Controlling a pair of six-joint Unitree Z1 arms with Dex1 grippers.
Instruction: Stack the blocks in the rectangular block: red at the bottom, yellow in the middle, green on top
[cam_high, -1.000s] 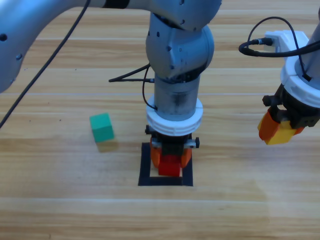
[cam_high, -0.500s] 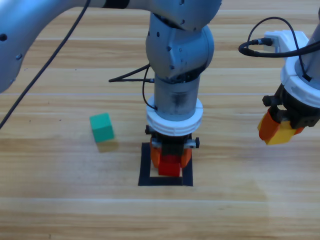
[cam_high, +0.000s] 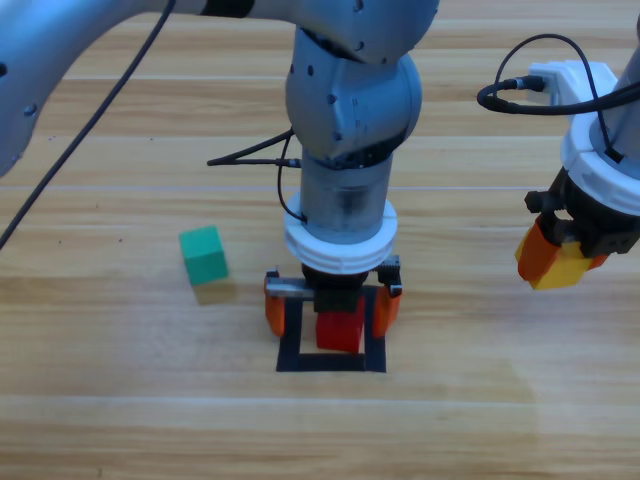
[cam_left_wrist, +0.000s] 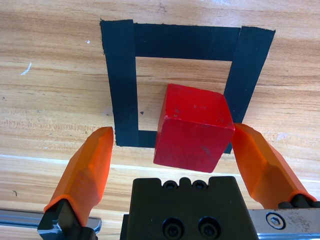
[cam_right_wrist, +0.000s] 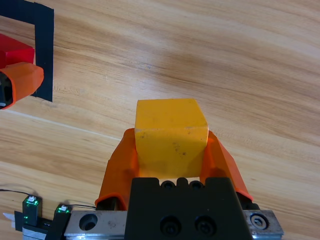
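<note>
Your left gripper hangs over the square outline of black tape on the wooden table, jaws spread wide, released around the small red cube resting inside. Your right gripper clenches the small yellow cube, well apart. The small teal-green cube sits left of the outline.

— What's the build on the left arm, centre frame?

— Glossy blue-grey shell, fat rounded joint over a cylindrical wrist. Thin black cables loop off its left side.

— And the left gripper?

— Two pointed orange jaws flanking a black body with hex screws, a metal rail along the bottom.

— Right arm, upper right?

— Thick black cable curling in. The right gripper: same orange jaws, black body, green lights lower left in its wrist view.
</note>
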